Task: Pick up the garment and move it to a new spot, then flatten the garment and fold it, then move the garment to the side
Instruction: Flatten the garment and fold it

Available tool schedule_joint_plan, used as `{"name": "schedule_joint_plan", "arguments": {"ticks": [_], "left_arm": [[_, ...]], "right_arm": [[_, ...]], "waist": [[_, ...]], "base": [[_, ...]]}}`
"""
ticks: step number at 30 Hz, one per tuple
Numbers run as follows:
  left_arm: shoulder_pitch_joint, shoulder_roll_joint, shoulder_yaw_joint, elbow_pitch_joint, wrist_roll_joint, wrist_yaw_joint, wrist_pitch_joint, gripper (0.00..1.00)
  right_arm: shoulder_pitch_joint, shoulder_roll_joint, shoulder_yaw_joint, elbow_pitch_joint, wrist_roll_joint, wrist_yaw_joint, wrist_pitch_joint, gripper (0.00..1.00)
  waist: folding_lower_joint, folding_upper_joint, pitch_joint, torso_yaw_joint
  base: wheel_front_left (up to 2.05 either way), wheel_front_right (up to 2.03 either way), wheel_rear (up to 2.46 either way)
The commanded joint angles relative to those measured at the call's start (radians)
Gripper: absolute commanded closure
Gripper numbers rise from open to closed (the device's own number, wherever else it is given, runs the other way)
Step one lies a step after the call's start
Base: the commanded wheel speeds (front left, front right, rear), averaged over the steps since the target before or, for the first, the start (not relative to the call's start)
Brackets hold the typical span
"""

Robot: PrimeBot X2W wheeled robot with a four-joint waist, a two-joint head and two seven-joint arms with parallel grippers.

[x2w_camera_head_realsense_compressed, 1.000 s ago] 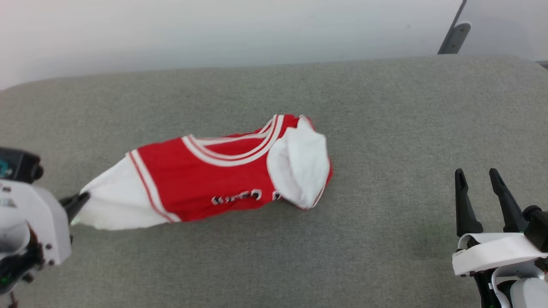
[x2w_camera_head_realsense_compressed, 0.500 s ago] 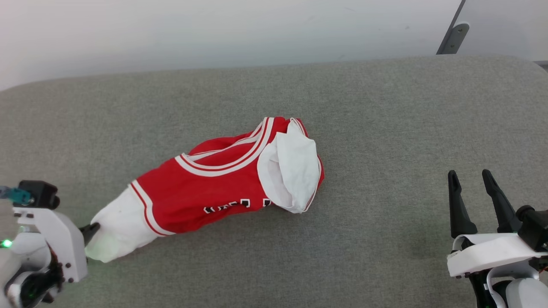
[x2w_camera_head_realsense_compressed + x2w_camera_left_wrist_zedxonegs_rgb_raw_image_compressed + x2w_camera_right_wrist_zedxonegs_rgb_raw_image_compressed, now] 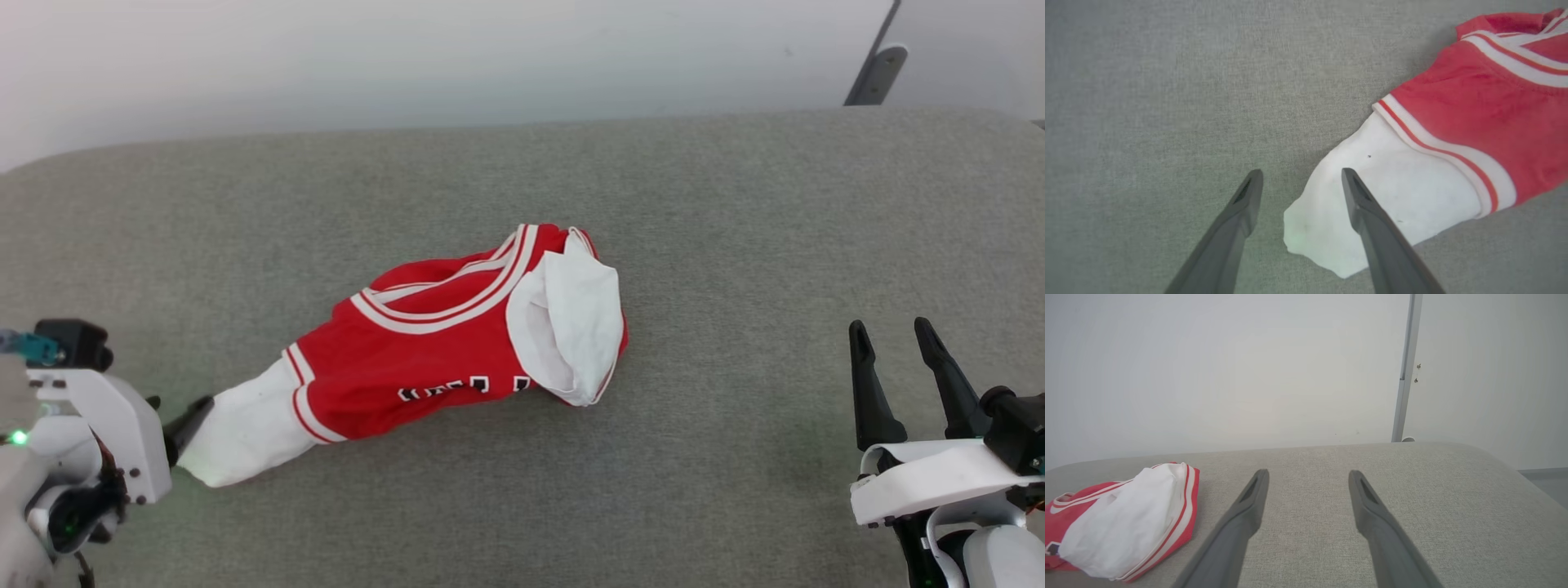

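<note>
The garment (image 3: 408, 359), a red jersey with white sleeves, striped trim and black-and-white lettering, lies bunched on the grey padded surface (image 3: 735, 245), running from the centre toward the lower left. My left gripper (image 3: 173, 411) is at the tip of its white sleeve. In the left wrist view the left gripper (image 3: 1302, 173) is open, and the sleeve end of the garment (image 3: 1474, 102) lies loose between and under its fingers. My right gripper (image 3: 890, 327) stands open at the lower right, well clear of the cloth. From the right wrist, the right gripper (image 3: 1308, 472) holds nothing, and the garment (image 3: 1122, 522) is off to its left.
A pale wall (image 3: 408, 57) runs behind the surface's far rounded edge. A grey metal post (image 3: 878, 73) rises at the back right. Bare grey fabric lies between the garment and the right gripper.
My left gripper has opened and let go of the white sleeve, which now rests on the surface. The garment has stayed about where it was. The right gripper is unchanged.
</note>
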Motion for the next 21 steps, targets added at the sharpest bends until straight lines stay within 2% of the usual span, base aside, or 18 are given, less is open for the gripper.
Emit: {"name": "schedule_joint_plan", "arguments": {"ticks": [1, 5, 11, 17, 21], "left_arm": [[-0.013, 0.005, 0.004, -0.004, 0.007, -0.006, -0.011, 0.0], [-0.016, 0.014, 0.018, -0.034, 0.021, -0.004, -0.066, 0.0], [0.021, 0.018, 0.035, -0.13, 0.07, 0.031, -0.222, 0.0], [0.089, 0.02, 0.062, -0.233, 0.107, 0.106, -0.377, 0.0], [0.149, 0.011, 0.115, -0.294, 0.127, 0.164, -0.42, 0.0]], "right_arm": [[0.0, -0.002, 0.005, -0.004, 0.006, -0.001, 0.0, 0.0], [0.007, -0.012, 0.036, -0.007, 0.019, -0.001, 0.009, 0.0], [0.0, -0.029, 0.106, 0.001, 0.042, -0.001, 0.036, 0.0], [-0.025, -0.038, 0.18, 0.011, 0.062, -0.001, 0.086, 0.0], [-0.044, -0.041, 0.214, 0.025, 0.072, -0.001, 0.118, 0.0]], "waist": [[0.0, 0.0, -0.006, 0.011], [0.0, 0.0, -0.015, 0.036], [0.0, 0.0, -0.028, 0.092], [0.0, 0.0, -0.038, 0.153], [0.0, 0.0, -0.043, 0.193]], "base": [[0.0, 0.0, 0.0], [0.0, 0.0, 0.0], [0.0, 0.0, 0.0], [0.0, 0.0, 0.0], [0.0, 0.0, 0.0]]}}
